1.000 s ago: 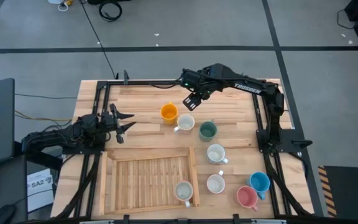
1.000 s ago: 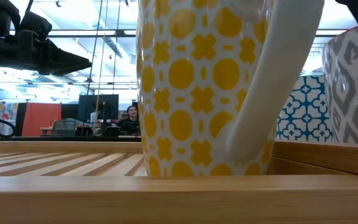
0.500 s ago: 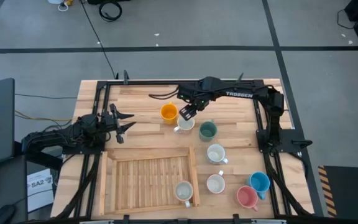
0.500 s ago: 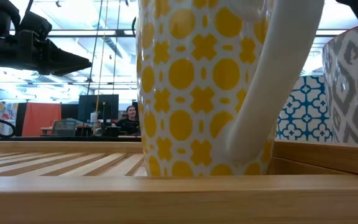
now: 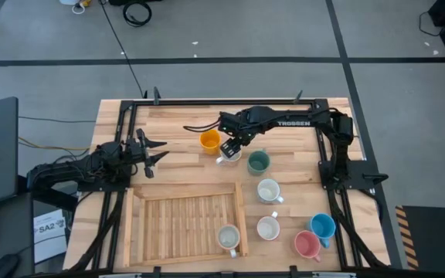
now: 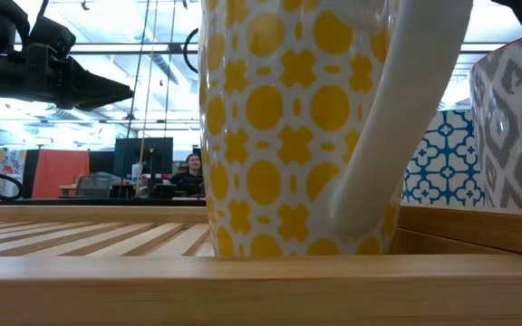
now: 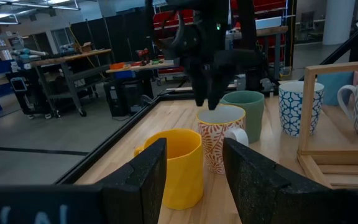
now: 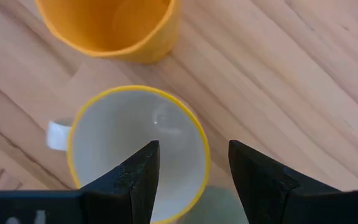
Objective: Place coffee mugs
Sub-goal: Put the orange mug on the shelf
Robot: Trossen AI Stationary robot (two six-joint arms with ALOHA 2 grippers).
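Observation:
My right gripper (image 5: 232,147) is open and points down just above a white mug with a yellow rim and orange pattern (image 5: 230,153). In the right wrist view (image 8: 194,168) one finger stands over the mug's hollow (image 8: 135,149) and the other outside its wall. The orange mug (image 5: 209,140) and the dark green mug (image 5: 258,161) stand close on either side. Two more white mugs (image 5: 268,190) (image 5: 268,228), a blue mug (image 5: 323,225) and a pink mug (image 5: 307,245) stand on the right. My left gripper (image 5: 157,150) is open and empty at the table's left.
A slatted wooden tray (image 5: 184,202) lies at the table's near middle. A white mug (image 5: 228,236), yellow-patterned in the low view (image 6: 288,127), stands on its base in the tray's near right corner. Black frame rails (image 5: 323,139) run along the table's sides.
My right gripper has gone toward the table's near edge and down, from the far side of the mugs to just above the orange-patterned white mug. It has stayed open. No mug has moved.

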